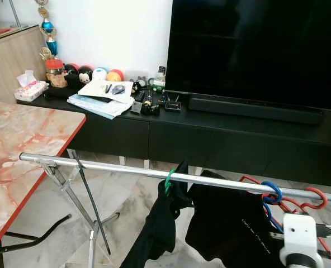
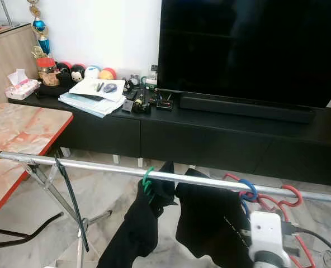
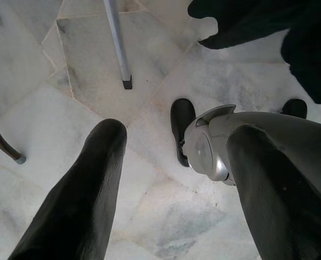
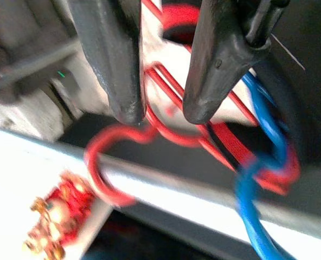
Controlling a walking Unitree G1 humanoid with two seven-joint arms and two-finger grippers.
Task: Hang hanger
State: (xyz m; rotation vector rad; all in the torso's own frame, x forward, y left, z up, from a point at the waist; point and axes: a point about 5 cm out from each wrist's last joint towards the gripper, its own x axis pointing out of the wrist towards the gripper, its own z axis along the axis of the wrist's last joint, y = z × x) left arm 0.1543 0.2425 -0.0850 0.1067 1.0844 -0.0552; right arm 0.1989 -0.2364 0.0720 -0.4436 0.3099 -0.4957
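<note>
Right claw (image 4: 160, 116) is up at the metal rail (image 1: 154, 174), at the rail's right end, and its two black fingers (image 4: 117, 70) stand a little apart with the red hanger (image 4: 166, 132) beyond them. The red wire runs just under both fingertips, and it is not gripped by them, though the wrist picture is blurred.

What matters for the coming move is how the hook lies against the rail. The rail runs long from left to right in front of the robot, and the red hook (image 1: 316, 196) already curls over the top of it, next to a blue hanger (image 1: 273, 192). The body of the red hanger hangs below the rail, toward the claw, so the claw is under and just behind the hook. My judgement is that the hanger is nearly hung, and what is left is to draw the open claw back, away from the rail, without pulling the hook off.

Dark clothes (image 1: 221, 223) and a green hook (image 1: 169, 181) sit further left on the same rail. The left claw (image 3: 166, 179) hangs wide open and empty above the floor tiles (image 3: 52, 124), far from the work.
</note>
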